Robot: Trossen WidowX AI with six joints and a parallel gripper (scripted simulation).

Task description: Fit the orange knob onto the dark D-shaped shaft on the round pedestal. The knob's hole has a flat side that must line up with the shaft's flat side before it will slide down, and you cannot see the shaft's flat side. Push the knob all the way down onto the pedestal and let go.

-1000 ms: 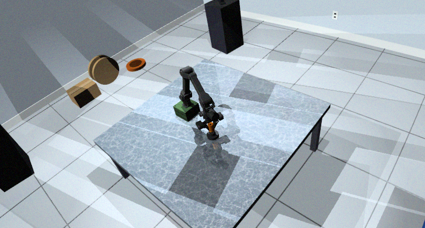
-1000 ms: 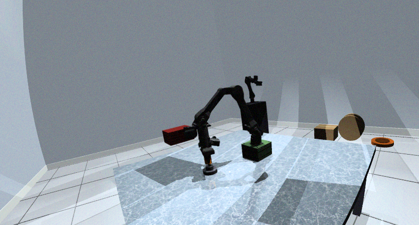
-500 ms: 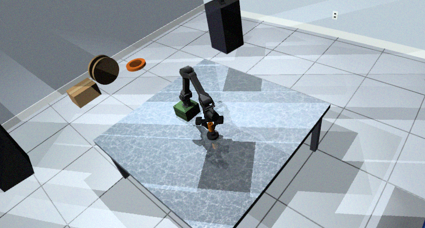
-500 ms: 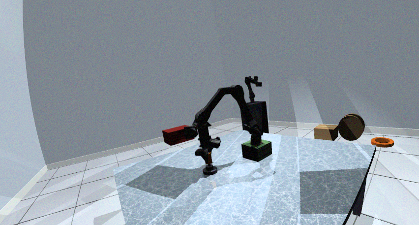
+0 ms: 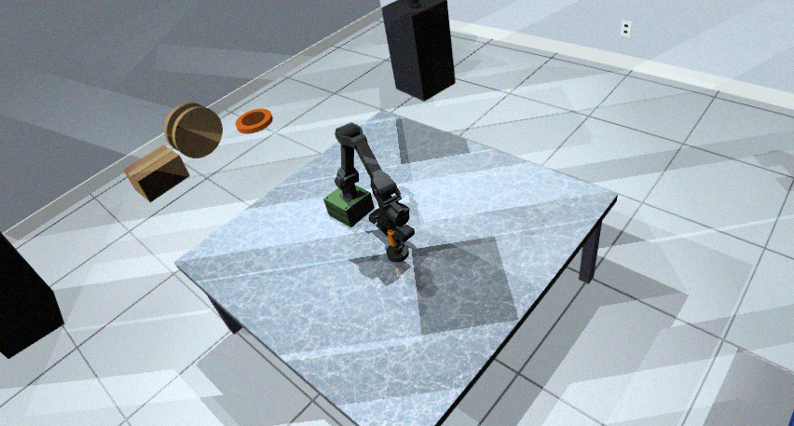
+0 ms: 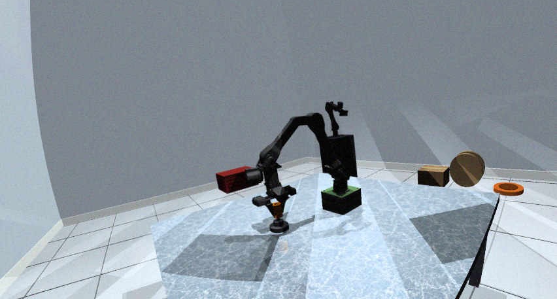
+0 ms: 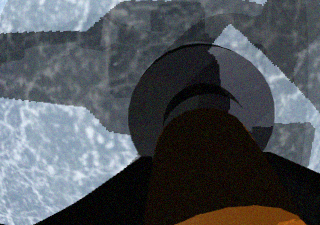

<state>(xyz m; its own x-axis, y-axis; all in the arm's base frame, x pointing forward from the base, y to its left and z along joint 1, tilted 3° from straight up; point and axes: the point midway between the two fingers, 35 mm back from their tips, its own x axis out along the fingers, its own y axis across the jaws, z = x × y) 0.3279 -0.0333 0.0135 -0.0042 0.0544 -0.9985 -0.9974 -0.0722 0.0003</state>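
Observation:
The orange knob is upright and stands directly over the round dark pedestal. My gripper points down and is shut on the knob. In the wrist view the knob's lower end overlaps the pedestal's raised middle step, and the wide base disc shows around it. The D-shaped shaft is hidden by the knob. The knob's hole and its flat side cannot be seen. Whether the lower end touches the step is too small and dark to tell.
The arm stands on a green block on the marble table. Shadows cross the tabletop. A red box, a brown box, a round brown drum and an orange ring are beyond the table.

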